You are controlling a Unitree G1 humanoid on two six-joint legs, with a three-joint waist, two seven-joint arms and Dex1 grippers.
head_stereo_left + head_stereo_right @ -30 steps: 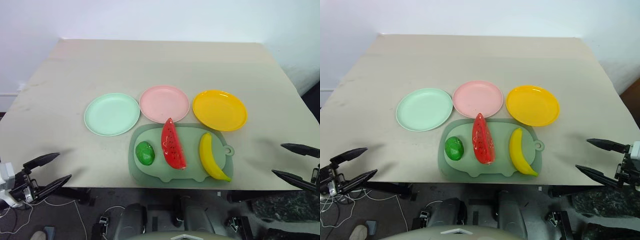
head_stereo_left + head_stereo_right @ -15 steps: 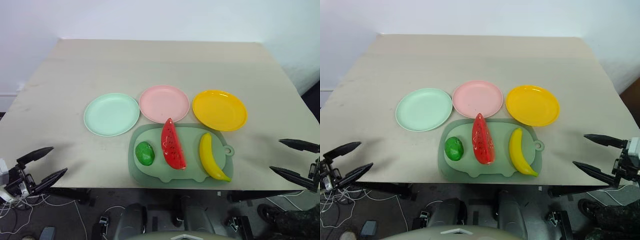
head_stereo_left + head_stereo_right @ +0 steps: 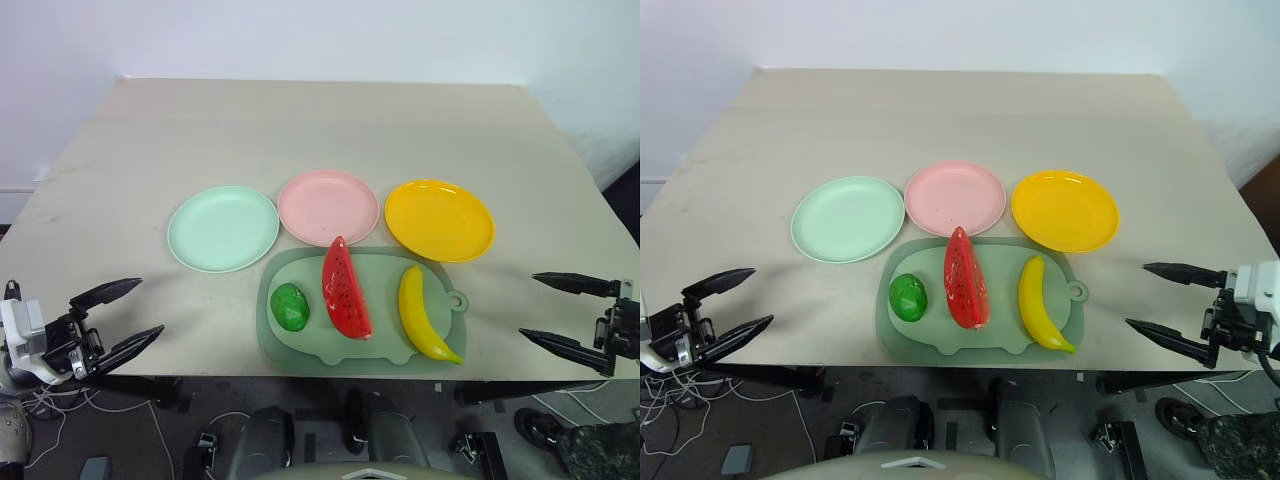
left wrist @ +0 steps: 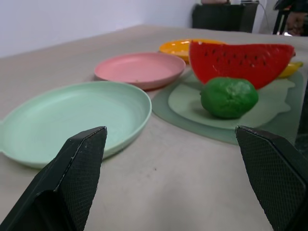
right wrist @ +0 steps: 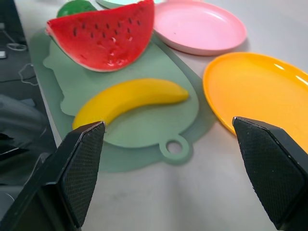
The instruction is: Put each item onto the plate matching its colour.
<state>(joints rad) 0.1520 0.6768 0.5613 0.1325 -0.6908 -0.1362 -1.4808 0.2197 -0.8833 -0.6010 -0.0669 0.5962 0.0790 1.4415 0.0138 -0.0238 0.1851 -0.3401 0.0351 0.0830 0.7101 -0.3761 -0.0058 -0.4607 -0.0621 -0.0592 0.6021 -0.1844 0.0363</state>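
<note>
Left eye view: banana [image 3: 425,314], watermelon wedge [image 3: 345,289] and green fruit [image 3: 290,306] lie side by side on the pig-shaped board [image 3: 300,345] at the table's near edge, none yet on the mint plate [image 3: 223,228], pink plate [image 3: 329,207] or yellow plate [image 3: 439,219] just behind; left gripper [image 3: 118,318] and right gripper [image 3: 562,315] hang spread wide and empty off the near corners. Left wrist view: green fruit ahead and off to the right, so the left arm is judged nearer it. Right wrist view: banana lies crosswise to the spread fingers, yellow plate just beyond, favouring the right arm.
</note>
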